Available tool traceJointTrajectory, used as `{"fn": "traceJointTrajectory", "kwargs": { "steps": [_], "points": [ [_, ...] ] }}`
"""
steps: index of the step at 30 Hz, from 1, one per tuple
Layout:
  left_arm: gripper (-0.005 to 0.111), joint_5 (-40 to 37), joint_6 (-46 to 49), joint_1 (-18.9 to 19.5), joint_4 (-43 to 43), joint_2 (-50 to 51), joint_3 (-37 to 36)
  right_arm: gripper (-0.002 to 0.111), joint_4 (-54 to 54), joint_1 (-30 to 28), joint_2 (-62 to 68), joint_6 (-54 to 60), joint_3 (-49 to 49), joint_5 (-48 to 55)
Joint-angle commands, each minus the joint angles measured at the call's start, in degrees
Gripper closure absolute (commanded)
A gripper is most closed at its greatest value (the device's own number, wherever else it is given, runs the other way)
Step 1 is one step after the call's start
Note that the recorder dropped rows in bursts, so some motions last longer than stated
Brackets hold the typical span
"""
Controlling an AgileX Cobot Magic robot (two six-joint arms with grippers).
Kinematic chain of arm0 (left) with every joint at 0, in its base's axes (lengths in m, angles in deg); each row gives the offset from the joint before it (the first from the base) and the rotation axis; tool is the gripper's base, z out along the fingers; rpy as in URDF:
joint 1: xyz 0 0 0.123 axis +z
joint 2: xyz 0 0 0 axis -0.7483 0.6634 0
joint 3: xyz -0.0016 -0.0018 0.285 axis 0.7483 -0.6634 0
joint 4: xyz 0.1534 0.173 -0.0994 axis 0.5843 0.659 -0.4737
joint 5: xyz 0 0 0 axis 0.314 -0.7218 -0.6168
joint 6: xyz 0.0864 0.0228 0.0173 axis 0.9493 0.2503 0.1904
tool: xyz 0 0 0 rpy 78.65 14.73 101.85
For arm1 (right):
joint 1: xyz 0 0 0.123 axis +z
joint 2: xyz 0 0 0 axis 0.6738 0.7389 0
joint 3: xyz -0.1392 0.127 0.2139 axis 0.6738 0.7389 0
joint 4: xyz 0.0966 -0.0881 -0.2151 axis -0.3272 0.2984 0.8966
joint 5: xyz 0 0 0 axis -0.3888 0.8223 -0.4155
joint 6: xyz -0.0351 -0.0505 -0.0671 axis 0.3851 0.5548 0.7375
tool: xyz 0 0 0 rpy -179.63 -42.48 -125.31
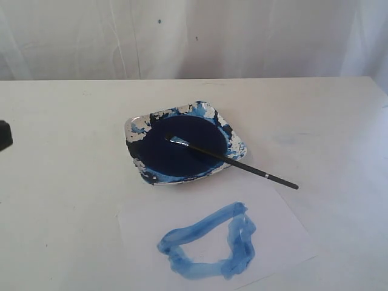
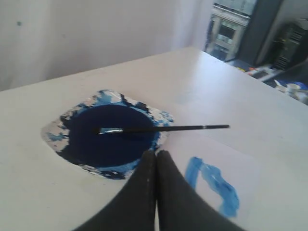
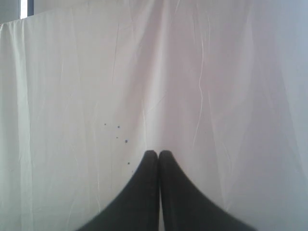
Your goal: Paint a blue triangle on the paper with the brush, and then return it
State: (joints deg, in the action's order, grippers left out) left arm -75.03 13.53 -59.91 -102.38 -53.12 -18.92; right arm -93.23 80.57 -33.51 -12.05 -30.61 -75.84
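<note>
A thin black-handled paintbrush lies across a paint-smeared square dish mid-desk, blue-stained tip in dark paint, handle overhanging the rim. Just beside it, a white paper sheet bears a wobbly light-blue triangle outline.

The paper runs off the exterior view's bottom edge. The dark object at its left edge is mostly cropped, can't identify it. In the left wrist view the left hand blocks one side of the blue triangle.

Lt-blue triangle, blk brush, white paper.
</note>
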Motion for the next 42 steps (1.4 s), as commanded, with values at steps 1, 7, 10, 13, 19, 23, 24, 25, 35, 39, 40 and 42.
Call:
{"fn": "traceJointTrajectory", "kwargs": {
  "steps": [1, 7, 10, 13, 19, 23, 24, 25, 35, 39, 40, 42],
  "points": [
    [0.107, -7.0, 0.1, 0.0, -1.2, -1.3, -0.4, 0.108, 0.7, -0.6, -0.7, -0.4, 0.1, 0.1],
    [0.107, -6.4, 0.1, -1.7, -0.8, -2.0, -0.4, 0.108, 0.7, -0.6, -0.7, -0.4, 0.1, 0.1],
    [0.107, -6.6, 0.4, -1.8, -0.2, -3.1, -0.4, 0.108, 0.4, -0.6, -0.7, -0.4, 0.1, 0.1],
    [0.107, -4.5, 2.9, -1.7, 6.2, -14.9, -3.2, 0.108, 0.4, -0.6, -0.7, -0.4, 0.1, 0.1],
    [0.107, -2.6, 3.1, -1.7, 12.6, -28.6, -8.2, 0.108, 0.4, -0.6, -0.9, -0.4, 0.1, 0.2],
    [0.107, 2.2, -2.1, -1.7, 21.1, -27.8, -10.6, 0.108, 0.3, -0.6, -0.9, -0.4, 0.1, 0.6],
    [0.107, 4.8, -11.2, -1.7, 28.2, -27.9, -12.7, 0.108, 0.3, -0.6, -0.9, -0.4, 0.1, 0.6],
    [0.107, 6.1, -18.8, -1.7, 34.0, -27.9, -14.3, 0.108, 0.3, -0.6, -0.9, -0.4, 0.1, 0.6],
    [0.107, 6.6, -43.2, -1.7, 54.5, -27.9, -28.1, 0.108, 0.3, -0.6, -0.9, -0.4, 0.1, 0.6],
    [0.107, 6.5, -43.3, -1.7, 54.5, -27.9, -29.5, 0.108, 0.3, -0.6, -0.9, -0.4, 0.1, 0.6],
    [0.107, 6.5, -43.3, -1.7, 54.5, -27.9, -29.5, 0.108, 0.3, -0.6, -0.9, -0.4, 0.1, 0.6],
    [0.107, 6.1, -43.2, -1.7, 54.5, -28.6, -29.5, 0.108, 0.3, -0.6, -0.9, -0.4, 0.1, 0.6]
  ]
}}
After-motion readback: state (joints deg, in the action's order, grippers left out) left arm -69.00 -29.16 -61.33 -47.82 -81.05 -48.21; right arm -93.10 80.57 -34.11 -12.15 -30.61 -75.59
